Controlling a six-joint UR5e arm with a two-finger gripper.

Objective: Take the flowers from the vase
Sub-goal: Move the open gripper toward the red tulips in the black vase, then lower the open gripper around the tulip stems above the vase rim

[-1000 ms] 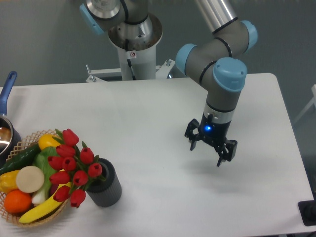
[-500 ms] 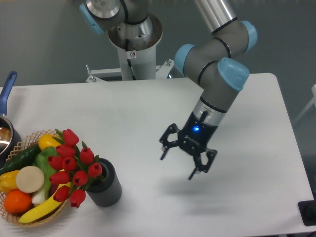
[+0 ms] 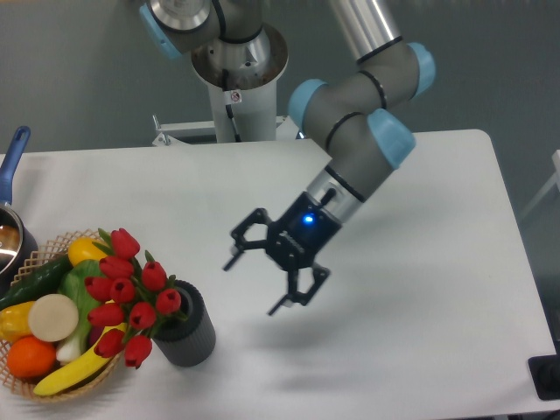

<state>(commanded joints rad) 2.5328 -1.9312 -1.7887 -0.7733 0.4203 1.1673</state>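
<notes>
The flowers (image 3: 125, 293), red tulip buds with green leaves, stand in the vase (image 3: 188, 331), a short dark ribbed cylinder near the table's front left. They lean left over the basket's edge. My gripper (image 3: 254, 286) hangs open above the table, to the right of the vase and a little above it, tilted with its fingers pointing toward the lower left. Nothing is between its fingers, and a clear gap separates it from the flowers.
A wicker basket (image 3: 35, 260) of colourful fruit and vegetables sits at the left edge, touching the flowers. A blue-handled metal pot (image 3: 10, 192) stands behind it. The arm's base column (image 3: 238, 83) rises at the back of the white table (image 3: 437, 332).
My gripper has swung left and slightly up across the table, from right of centre toward the vase, tilting its fingers more toward the flowers. It has stayed open.
</notes>
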